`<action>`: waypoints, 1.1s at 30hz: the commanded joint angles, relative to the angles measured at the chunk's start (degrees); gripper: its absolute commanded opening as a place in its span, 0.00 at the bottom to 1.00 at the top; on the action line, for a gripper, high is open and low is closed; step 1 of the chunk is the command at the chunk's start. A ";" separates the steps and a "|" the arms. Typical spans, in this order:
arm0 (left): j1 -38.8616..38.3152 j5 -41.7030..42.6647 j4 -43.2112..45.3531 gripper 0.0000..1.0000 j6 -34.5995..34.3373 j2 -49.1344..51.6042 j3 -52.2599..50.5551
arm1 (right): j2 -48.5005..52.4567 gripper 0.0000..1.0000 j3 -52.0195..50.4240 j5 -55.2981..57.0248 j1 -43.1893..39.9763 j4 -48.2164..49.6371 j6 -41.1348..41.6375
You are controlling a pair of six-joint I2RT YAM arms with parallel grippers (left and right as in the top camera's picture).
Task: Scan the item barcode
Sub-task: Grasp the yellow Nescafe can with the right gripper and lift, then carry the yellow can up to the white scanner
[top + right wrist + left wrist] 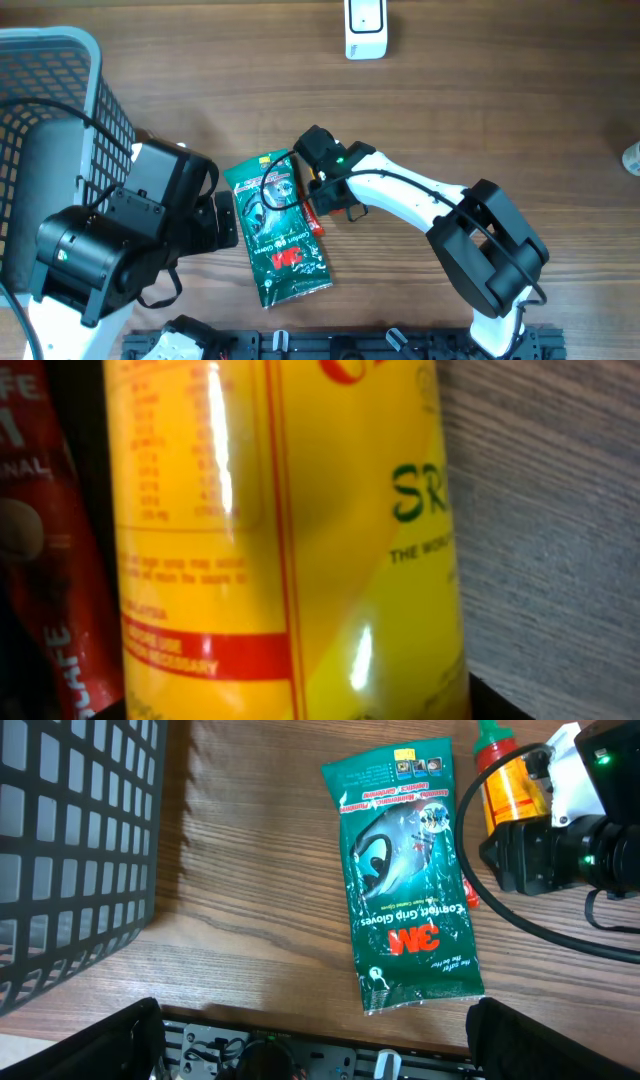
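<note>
Though obscured overhead, bottle (300, 540) fills wrist view — right pincer (315, 195) unclear, left pincer (315, 1045) apart.

The tabletop (520, 90) is brown wood-grain, matt, with fine streaks running along it. The glove packet (412, 880) is thin green plastic film, glossy and crinkled, catching white glints along its creases. The bottle (290, 540) wears a smooth, shiny yellow label with bright highlights down its curve; its cap (490, 732) is green plastic. Beside it, the sachet (40, 560) is glossy red film. The basket (60, 60) is a matt grey plastic lattice. The scanner (366, 28) is smooth white plastic. The left arm (110, 235) has matt black housings; the right arm (400, 192) has a smooth white shell with a slight sheen
</note>
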 commanded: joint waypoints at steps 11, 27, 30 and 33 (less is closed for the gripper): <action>0.22 -0.70 -0.02 1.00 -0.57 -0.13 0.42 | -0.15 0.47 13.79 -56.04 -17.53 -31.30 -35.26; 0.22 -0.70 -0.02 1.00 -0.57 -0.13 0.42 | -2.08 0.38 13.20 -88.04 -24.48 -51.84 -64.92; 0.22 -0.70 -0.02 1.00 -0.57 -0.13 0.42 | -2.08 0.39 13.20 -89.92 -24.50 -51.84 -64.67; 0.22 -0.70 -0.02 1.00 -0.57 -0.13 0.42 | -2.08 0.38 13.20 -89.88 -24.50 -51.84 -62.10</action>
